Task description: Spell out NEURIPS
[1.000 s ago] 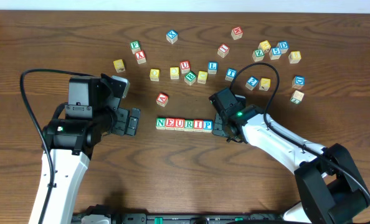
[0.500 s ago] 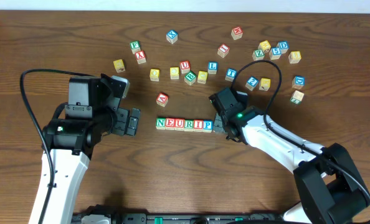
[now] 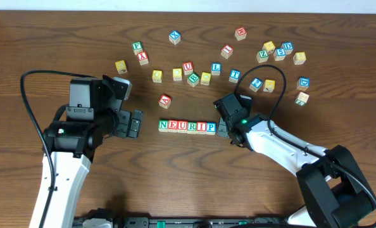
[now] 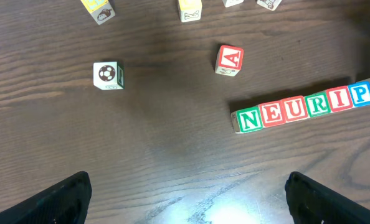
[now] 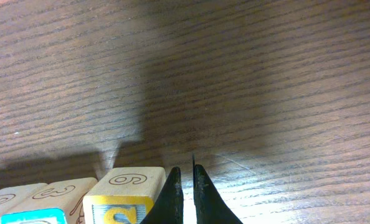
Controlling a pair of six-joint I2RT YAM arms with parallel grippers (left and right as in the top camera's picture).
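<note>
You're looking at a worktop [image 3: 175, 183] of dark brown wood with clear grain. It is smooth and satin enough to throw pale glare patches in both wrist views. The row of lettered cubes [image 3: 187, 126] is pale, matt wood, with flat printed colour on the letter faces. On the yellow-faced cube [image 5: 119, 200] you can see the light raw-looking wood of one side, which carries a thin printed figure. The right claw [image 5: 185, 190] and left claw [image 4: 186, 202] read as black, dull and plastic-like. The right arm's shell [image 3: 280, 144] is smooth white with a slight gloss.
</note>
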